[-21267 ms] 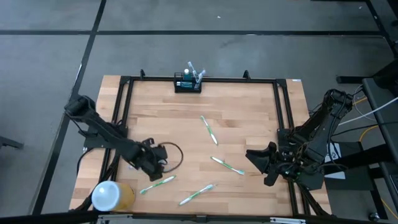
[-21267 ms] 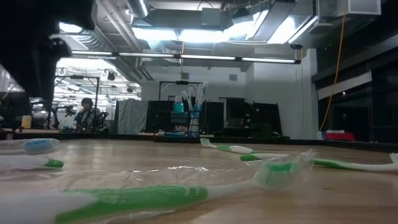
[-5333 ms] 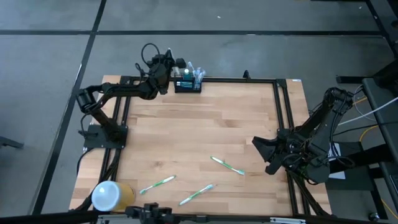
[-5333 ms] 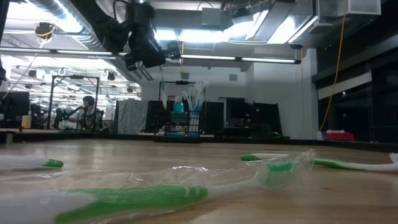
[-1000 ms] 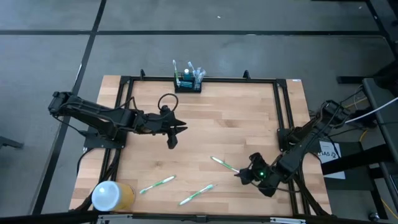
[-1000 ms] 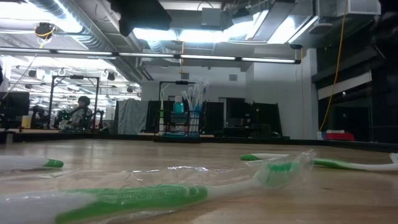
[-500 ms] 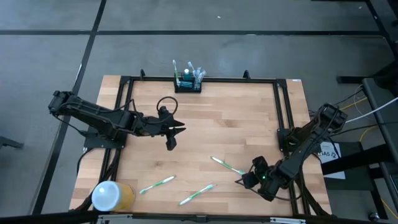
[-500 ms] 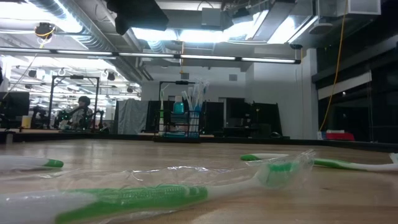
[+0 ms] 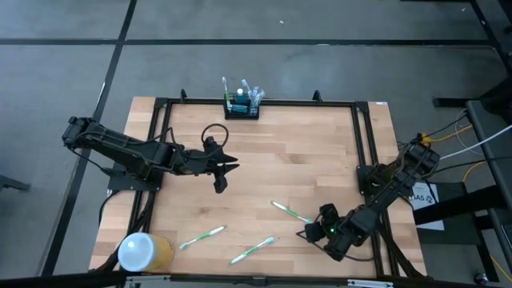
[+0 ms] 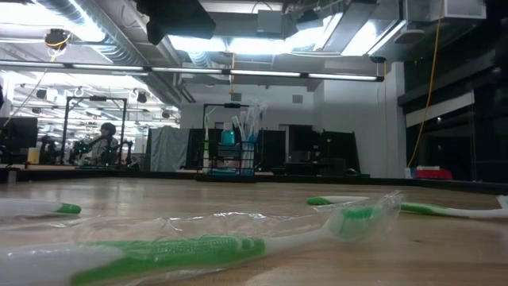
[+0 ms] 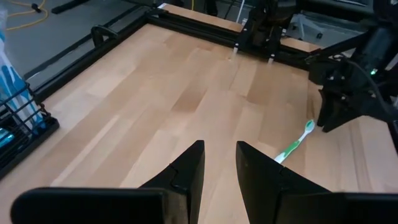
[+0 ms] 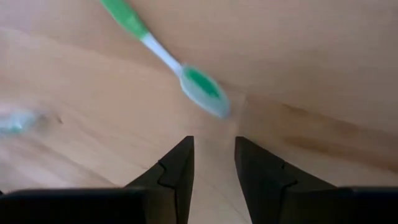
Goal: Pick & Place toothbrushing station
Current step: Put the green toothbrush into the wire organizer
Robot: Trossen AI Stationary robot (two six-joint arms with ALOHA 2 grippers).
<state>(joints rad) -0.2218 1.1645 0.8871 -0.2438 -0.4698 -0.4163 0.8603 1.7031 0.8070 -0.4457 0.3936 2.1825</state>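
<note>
The toothbrushing station (image 9: 242,108) stands upright, long axis along the table's (image 9: 320,160) far edge.

Left arm reached from the table's left edge toward mid-table, its links nearly level, left gripper (image 9: 226,170) hanging clear of the wood, fingers (image 11: 186,171) parted by a narrow gap, nothing between them. Right arm was folded low at the right side, right gripper (image 9: 305,234) close above the surface, fingers (image 12: 176,171) slightly apart, empty.

Smooth pale wood table (image 9: 320,160); glossy plastic toothbrush (image 12: 168,59); black wire rack (image 9: 241,110).
</note>
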